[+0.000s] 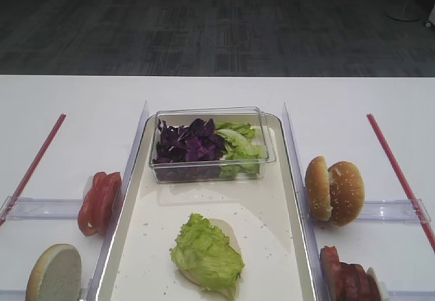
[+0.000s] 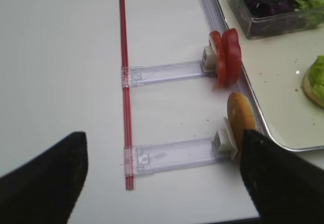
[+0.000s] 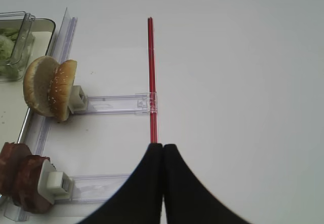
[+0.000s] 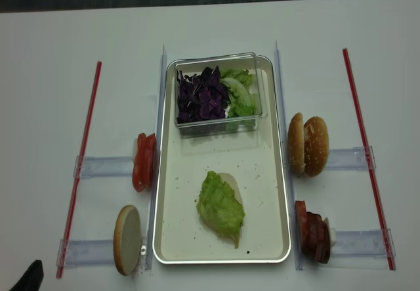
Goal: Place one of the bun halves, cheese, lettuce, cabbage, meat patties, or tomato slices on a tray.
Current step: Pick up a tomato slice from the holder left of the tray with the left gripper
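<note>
Lettuce (image 1: 207, 252): one frilly green leaf lying on a pale bun half (image 1: 224, 233) in the near middle of the cream tray (image 1: 272, 199) on the white desk (image 1: 81, 104), below the clear box (image 1: 211, 145) of purple cabbage (image 1: 187, 141) and more green leaves. Left fingers (image 2: 283, 183) spread wide apart, holding nothing, above the desk beside the upright bun half (image 2: 240, 118) and tomato slices (image 2: 226, 57). Right fingers (image 3: 163, 183) partly open, empty, near the red strip (image 3: 151, 77).
</note>
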Tool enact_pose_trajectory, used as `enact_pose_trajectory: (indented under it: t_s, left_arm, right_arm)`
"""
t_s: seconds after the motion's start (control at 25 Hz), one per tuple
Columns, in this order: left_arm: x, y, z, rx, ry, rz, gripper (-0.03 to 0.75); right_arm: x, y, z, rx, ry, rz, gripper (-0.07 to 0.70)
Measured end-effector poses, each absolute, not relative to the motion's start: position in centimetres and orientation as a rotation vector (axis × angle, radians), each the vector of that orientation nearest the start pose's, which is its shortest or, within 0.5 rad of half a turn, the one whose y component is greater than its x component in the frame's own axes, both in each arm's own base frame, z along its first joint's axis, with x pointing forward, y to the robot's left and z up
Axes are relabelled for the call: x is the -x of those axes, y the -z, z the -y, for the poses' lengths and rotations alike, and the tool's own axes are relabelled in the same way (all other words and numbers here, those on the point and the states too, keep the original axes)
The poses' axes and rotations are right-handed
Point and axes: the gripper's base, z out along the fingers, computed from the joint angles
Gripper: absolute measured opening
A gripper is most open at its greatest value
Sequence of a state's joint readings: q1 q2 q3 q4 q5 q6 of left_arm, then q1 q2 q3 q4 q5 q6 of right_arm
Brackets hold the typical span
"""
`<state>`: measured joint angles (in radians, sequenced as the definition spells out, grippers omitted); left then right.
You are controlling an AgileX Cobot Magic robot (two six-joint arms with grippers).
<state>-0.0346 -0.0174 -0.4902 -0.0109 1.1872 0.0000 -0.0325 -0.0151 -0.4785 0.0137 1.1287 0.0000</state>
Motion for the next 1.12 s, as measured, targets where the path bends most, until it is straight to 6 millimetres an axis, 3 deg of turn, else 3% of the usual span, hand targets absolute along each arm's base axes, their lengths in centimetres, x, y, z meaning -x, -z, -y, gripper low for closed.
enact_pose_trajectory:
  t_s: [0.48, 0.68, 1.12]
  left_arm:
    - [1.3, -26.5, 0.2, -0.041, 0.058, -2.160, 0.652]
    - [1.2, -28.4, 0.2, -0.042, 0.058, -2.178, 0.654]
    - [-5.4, -34.7, 0.8, -0.046, 0.105, -2.425, 0.654]
  right_arm:
    - [0.8, -26.6, -0.1, -0.033, 0.003, -2.118, 0.364]
    - [0.8, -26.6, -0.1, -0.033, 0.003, -2.118, 0.364]
    - [0.8, -26.6, -0.1, -0.033, 0.003, -2.118, 0.364]
